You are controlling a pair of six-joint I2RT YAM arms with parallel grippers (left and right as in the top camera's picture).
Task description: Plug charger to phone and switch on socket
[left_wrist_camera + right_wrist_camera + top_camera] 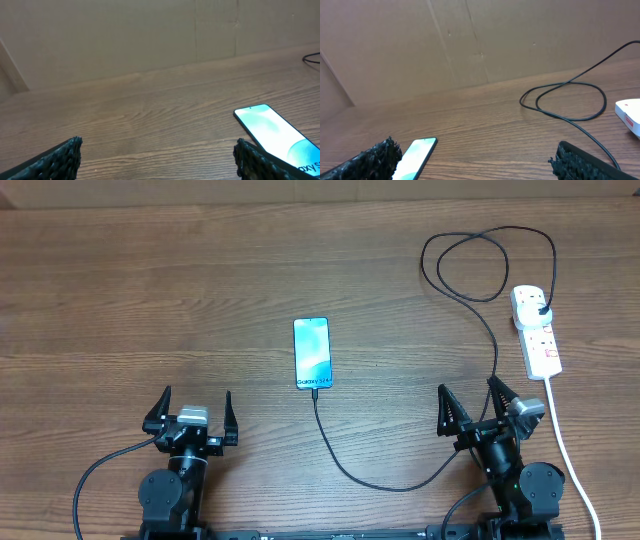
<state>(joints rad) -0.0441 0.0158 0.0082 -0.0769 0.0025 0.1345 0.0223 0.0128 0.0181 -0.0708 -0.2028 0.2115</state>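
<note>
Wood-grain table, brown cardboard wall at the far edge. The thick white cord runs from the socket's near end down the table's right side, just right of the R arm. The charger is the main thing in the way: thin black cable sags in a curve btwn the two arms, goes out of sight under the right gripper, comes out by its outer finger, then loops twice at the far right. The phone lies flat approx mid-table, screen up and lit light blue, dark text at its near short end. Cable tip meets that end; can't tell if it's fully seated. The socket is a white strip w/ red markings at the far right, lengthwise away from the robot, black plug sitting in its far end; switch position not readable. Left gripper and the R one both stand wide, nothing btwn the fingers, both well short of the phone. Only the overhead view shows cable end to end plus the plug. L wrist view gets the phone close, at right beside its R fingertip. R wrist view has the phone low left, cable loops and a corner of the socket at the right edge.
</note>
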